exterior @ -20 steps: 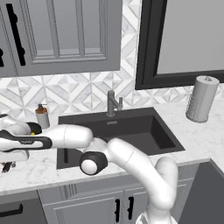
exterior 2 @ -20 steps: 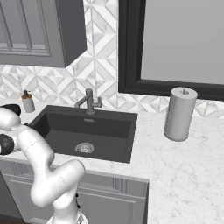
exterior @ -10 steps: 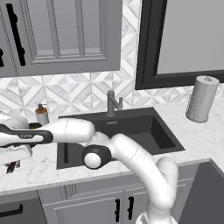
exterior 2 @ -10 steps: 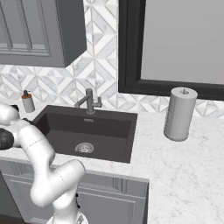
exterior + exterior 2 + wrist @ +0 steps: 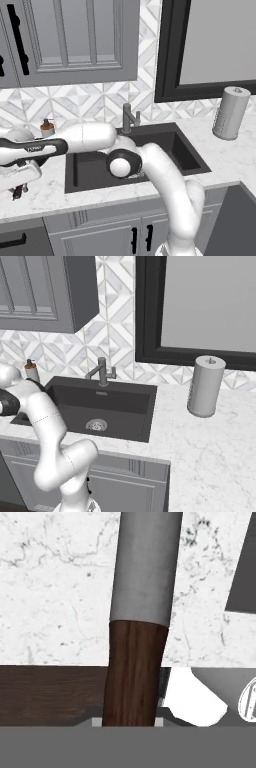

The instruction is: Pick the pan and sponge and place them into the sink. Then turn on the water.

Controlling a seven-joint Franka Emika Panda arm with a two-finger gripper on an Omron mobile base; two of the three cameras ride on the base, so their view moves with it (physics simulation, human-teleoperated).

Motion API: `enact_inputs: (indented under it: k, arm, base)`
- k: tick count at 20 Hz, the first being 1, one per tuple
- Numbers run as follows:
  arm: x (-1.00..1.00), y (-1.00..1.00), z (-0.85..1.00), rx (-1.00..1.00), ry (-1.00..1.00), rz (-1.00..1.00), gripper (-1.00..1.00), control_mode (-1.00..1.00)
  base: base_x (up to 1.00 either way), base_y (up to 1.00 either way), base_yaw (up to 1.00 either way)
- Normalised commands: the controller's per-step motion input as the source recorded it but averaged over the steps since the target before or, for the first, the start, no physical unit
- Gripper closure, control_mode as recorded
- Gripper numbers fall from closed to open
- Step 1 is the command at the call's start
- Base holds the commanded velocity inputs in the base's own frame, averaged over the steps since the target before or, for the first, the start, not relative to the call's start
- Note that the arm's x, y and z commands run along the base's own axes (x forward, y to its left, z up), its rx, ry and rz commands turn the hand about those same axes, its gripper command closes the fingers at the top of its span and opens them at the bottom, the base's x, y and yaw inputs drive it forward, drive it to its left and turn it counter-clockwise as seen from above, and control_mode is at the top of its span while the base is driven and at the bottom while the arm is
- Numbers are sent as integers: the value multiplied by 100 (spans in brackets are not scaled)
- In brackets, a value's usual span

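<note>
My forearm (image 5: 75, 140) has swung farther toward three o'clock in the left base view, and my hand (image 5: 17, 172) has risen higher over the marble surface (image 5: 45, 192). In the right base view my arm (image 5: 30, 406) has moved higher in the frame.

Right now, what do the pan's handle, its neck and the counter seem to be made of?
The pan's handle looks like dark, brown wood with lengthwise grain. Its neck looks like matte grey metal, smooth and plain. The counter looks like white marble with thin grey veins, possibly an imitation.
</note>
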Motion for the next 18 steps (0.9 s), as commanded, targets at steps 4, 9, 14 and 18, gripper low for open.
enact_inputs:
  k: [4, 9, 14, 18]
  arm:
    - [-54, -95, 0, 35, -19, 0, 100, -100]
    - [-21, -96, 9, 33, -14, 0, 100, -100]
    - [-13, -65, 57, 25, -5, 0, 100, -100]
    - [-14, -27, 81, 12, 1, 0, 100, -100]
  base:
    - [0, 0, 0]
    - [0, 0, 0]
    - [0, 0, 0]
    - [0, 0, 0]
